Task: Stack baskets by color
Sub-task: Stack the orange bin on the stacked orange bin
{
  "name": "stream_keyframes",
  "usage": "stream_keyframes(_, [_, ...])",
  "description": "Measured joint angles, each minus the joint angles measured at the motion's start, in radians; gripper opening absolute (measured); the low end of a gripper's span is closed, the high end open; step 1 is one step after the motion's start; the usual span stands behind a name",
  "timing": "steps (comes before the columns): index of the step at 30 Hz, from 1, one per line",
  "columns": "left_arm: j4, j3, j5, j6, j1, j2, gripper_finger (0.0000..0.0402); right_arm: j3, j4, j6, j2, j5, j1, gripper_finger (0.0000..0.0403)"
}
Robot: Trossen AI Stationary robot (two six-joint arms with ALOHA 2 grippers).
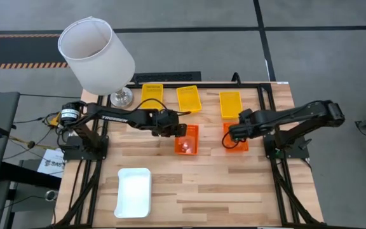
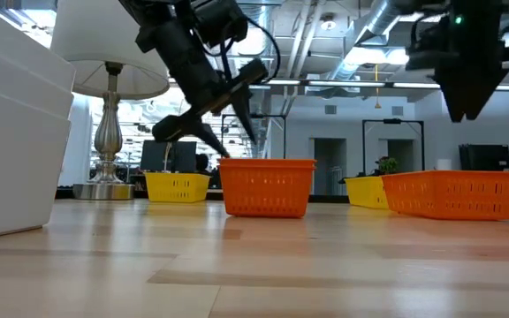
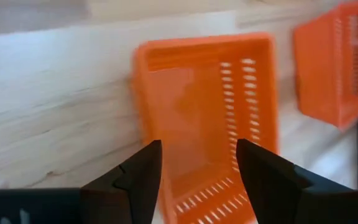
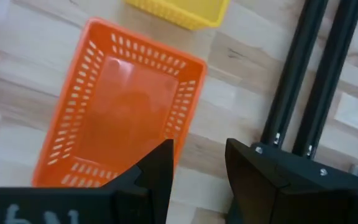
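The left gripper (image 1: 178, 130) hangs with fingers (image 3: 135, 180) spread over the left edge of the middle orange basket (image 1: 187, 139), holding nothing. That basket sits flat on the table (image 1: 208, 184). The right gripper (image 1: 234, 135) hovers, also spread and empty, over the right orange basket (image 1: 236, 138), which sits flat in the low view. Three yellow baskets (image 1: 189, 98) line the table's far edge, apart from each other. A white basket (image 1: 134, 191) lies near the front left. A lamp (image 1: 98, 56) stands at the far left corner.
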Motion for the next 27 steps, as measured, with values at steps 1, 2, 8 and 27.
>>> stream_keyframes(1, [-0.005, 0.008, 0.003, 0.016, 0.000, -0.005, 0.0195, -0.012, 0.014, 0.001, 0.011, -0.002, 0.000, 0.0169])
stream_keyframes(2, [-0.003, 0.018, 0.003, 0.031, 0.000, -0.008, 0.0195, -0.029, 0.032, 0.002, 0.020, -0.008, -0.003, 0.0170])
stream_keyframes(8, [-0.011, 0.060, 0.003, 0.131, 0.000, -0.082, 0.0195, -0.199, 0.145, 0.029, 0.018, -0.136, -0.035, 0.0170])
stream_keyframes(27, [-0.003, 0.075, -0.177, 0.223, 0.000, -0.335, 0.0195, -0.408, 0.490, 0.045, -0.026, -0.207, -0.067, 0.0171])
